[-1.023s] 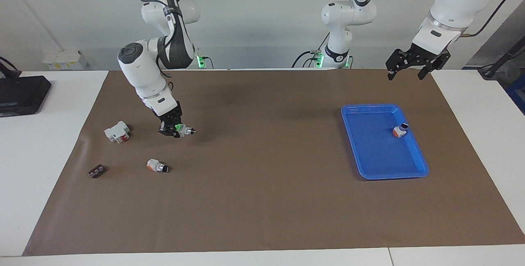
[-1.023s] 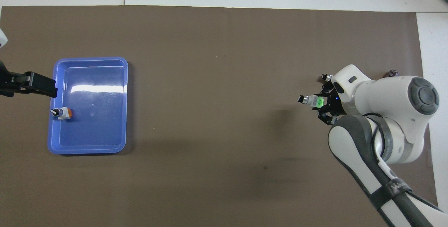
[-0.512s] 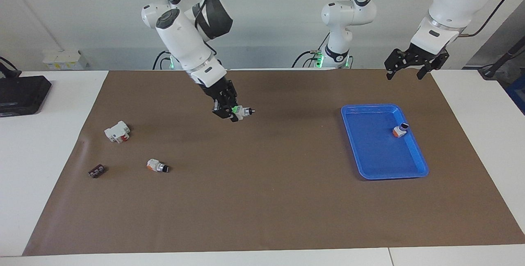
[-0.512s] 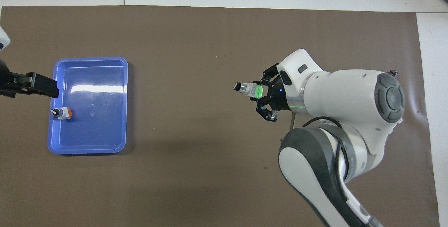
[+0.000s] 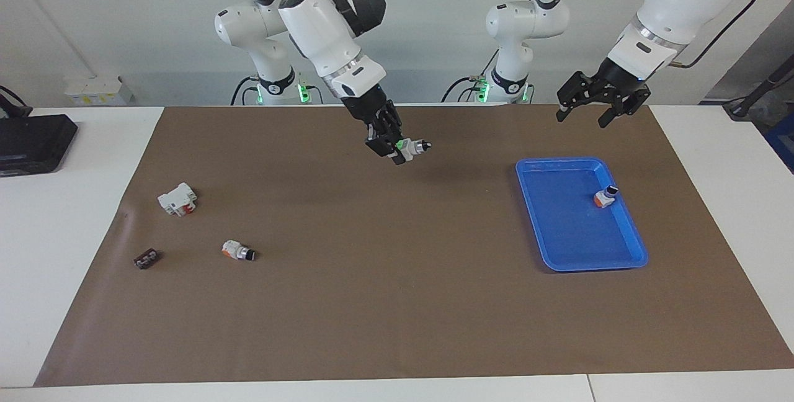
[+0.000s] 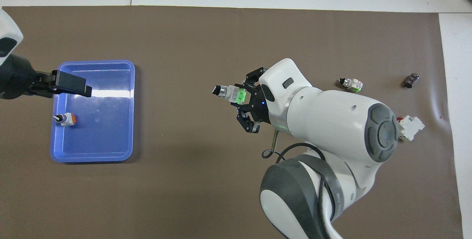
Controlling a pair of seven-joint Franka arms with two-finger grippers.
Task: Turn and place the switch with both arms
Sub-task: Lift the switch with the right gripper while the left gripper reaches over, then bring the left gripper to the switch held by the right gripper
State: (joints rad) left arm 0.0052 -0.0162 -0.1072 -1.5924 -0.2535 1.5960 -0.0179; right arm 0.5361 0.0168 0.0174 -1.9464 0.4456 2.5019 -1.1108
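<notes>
The right gripper [image 5: 397,149] hangs in the air over the middle of the brown mat [image 5: 397,303], its fingers [image 6: 247,84] clamped on the switch [image 5: 410,148]. The green block end sits between the fingers, while the white-silver middle and black knob tip jut out past them, toward three o'clock in the facing view and nine o'clock in the overhead view, that is, toward the left arm's end of the bench [image 5: 74,203].

The left gripper [image 5: 587,107] is raised over the blue tray, showing at about twelve o'clock from it in the facing view; its fingers stand apart with nothing between them.

The tray lies toward the left arm's end, with an orange-ended switch [image 5: 604,196] inside it against the wall on that end.

Toward the right arm's end, a second orange-ended switch [image 5: 238,250], a white blocky part with red [image 5: 177,198] and a small dark part [image 5: 146,259] lie on the mat, well apart from each other.
</notes>
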